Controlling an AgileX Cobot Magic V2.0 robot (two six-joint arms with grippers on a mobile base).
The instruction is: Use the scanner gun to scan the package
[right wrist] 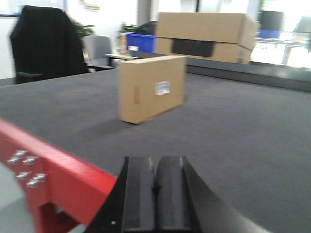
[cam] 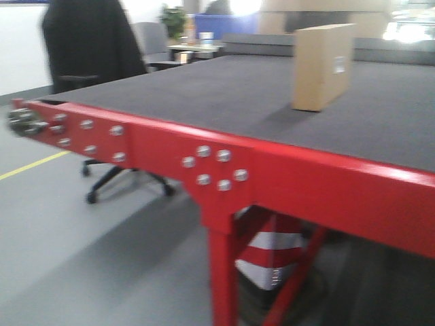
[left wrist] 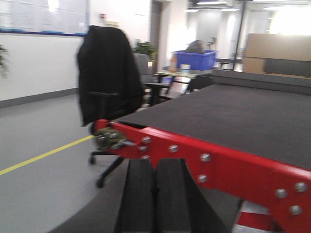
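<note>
The package (cam: 323, 66) is a plain tan cardboard box standing upright on the grey table top, with a small white label on its side. In the right wrist view the package (right wrist: 151, 88) stands ahead of my right gripper (right wrist: 154, 167), well apart from it. That gripper is shut with nothing between its fingers, just past the table's red edge. My left gripper (left wrist: 155, 167) is shut and empty too, in front of the red frame (left wrist: 218, 162). The scanner gun is out of view.
The table (cam: 224, 95) has a grey felt top on a red bolted frame. A larger cardboard box (right wrist: 206, 30) with a dark band stands behind the package. An office chair (left wrist: 109, 87) draped with a black coat is at the left. A striped cone (cam: 272, 255) sits under the table.
</note>
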